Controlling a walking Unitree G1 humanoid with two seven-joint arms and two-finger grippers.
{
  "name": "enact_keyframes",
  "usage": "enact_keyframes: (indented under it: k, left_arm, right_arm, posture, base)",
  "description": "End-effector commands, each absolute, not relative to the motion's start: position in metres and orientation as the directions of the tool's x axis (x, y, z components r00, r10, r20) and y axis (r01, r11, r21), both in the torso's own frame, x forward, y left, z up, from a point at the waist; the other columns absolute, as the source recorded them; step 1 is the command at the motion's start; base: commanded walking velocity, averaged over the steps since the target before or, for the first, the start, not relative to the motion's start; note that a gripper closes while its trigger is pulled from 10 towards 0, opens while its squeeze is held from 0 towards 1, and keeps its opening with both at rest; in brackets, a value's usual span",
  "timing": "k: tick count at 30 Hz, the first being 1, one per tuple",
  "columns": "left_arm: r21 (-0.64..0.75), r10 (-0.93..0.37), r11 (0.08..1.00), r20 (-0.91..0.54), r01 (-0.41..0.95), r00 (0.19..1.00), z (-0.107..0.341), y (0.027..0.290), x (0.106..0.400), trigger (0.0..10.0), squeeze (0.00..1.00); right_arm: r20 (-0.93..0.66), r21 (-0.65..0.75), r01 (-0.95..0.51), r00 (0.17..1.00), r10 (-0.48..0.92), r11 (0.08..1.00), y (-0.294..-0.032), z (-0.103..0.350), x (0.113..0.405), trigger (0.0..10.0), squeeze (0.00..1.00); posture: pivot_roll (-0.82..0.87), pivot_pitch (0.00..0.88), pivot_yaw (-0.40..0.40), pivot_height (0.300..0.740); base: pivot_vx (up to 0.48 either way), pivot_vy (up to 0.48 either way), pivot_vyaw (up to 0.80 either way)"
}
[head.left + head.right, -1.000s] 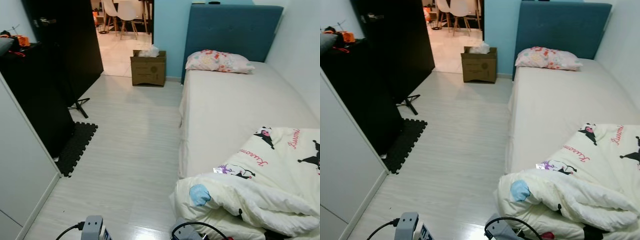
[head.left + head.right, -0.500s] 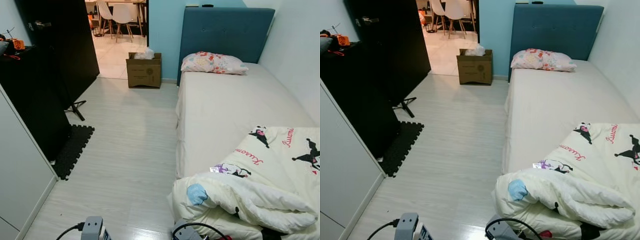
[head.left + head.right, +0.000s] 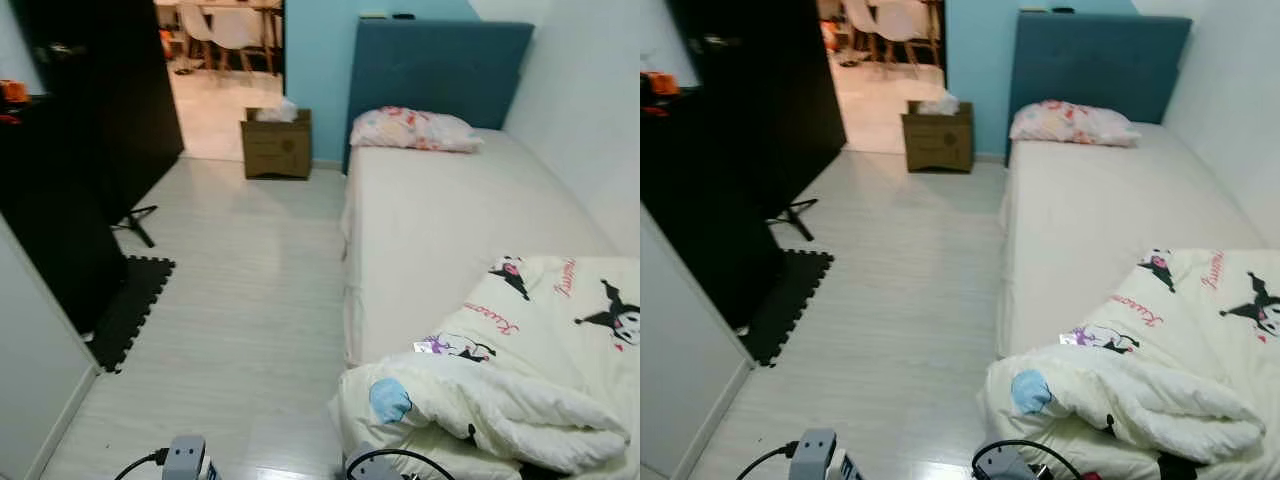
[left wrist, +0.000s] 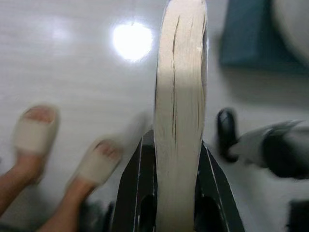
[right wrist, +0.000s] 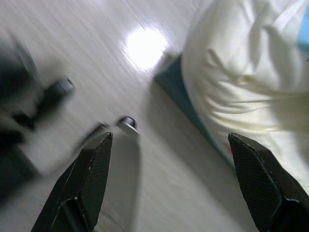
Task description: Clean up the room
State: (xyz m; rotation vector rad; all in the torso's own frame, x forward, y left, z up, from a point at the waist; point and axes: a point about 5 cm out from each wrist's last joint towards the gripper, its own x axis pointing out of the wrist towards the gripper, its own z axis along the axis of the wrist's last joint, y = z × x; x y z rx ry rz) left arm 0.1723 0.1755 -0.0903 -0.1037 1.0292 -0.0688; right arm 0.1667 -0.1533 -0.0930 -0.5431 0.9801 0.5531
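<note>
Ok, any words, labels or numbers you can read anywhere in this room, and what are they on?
Red cursive lettering on the cartoon-print comforter, in two places: "Kuromi".
Round printed mark on the front of the cardboard box: too small to read.
Nothing legible on the floral pillow, the blue headboard, or the thick pale stack of pages gripped in the left hand.

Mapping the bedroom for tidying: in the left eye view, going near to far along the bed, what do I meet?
Bunched comforter → bare mattress → floral pillow → blue headboard.
</note>
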Motion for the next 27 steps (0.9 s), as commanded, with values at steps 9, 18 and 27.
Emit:
enact_keyframes:
  k: [9, 18, 27]
  left_arm:
    - [-0.115, -0.081, 0.993, -0.849, -0.033, 0.522, -0.091, 0.183, 0.169, 10.0, 0.0]
    - [-0.122, -0.07, 0.991, -0.84, -0.062, 0.539, -0.089, 0.183, 0.173, 10.0, 0.0]
    - [-0.114, -0.08, 0.993, -0.844, -0.031, 0.53, -0.09, 0.183, 0.17, 10.0, 0.0]
  right_arm:
    - [-0.858, -0.18, -0.668, 0.466, 0.216, 0.722, -0.147, -0.09, 0.173, 10.0, 0.0]
    - [-0.882, -0.183, -0.725, 0.419, 0.214, 0.664, -0.143, -0.089, 0.177, 10.0, 0.0]
    - [-0.905, -0.141, -0.696, 0.378, 0.193, 0.704, -0.143, -0.095, 0.164, 10.0, 0.0]
  posture:
    - [0.0, 0.0, -0.03, 0.74]
    - [0.03, 0.0, -0.05, 0.74]
    - [0.03, 0.0, -0.04, 0.74]
  base:
    - [0.227, 0.0, 0.15]
    - [0.0, 0.0, 0.07]
    - [0.0, 0.0, 0.0]
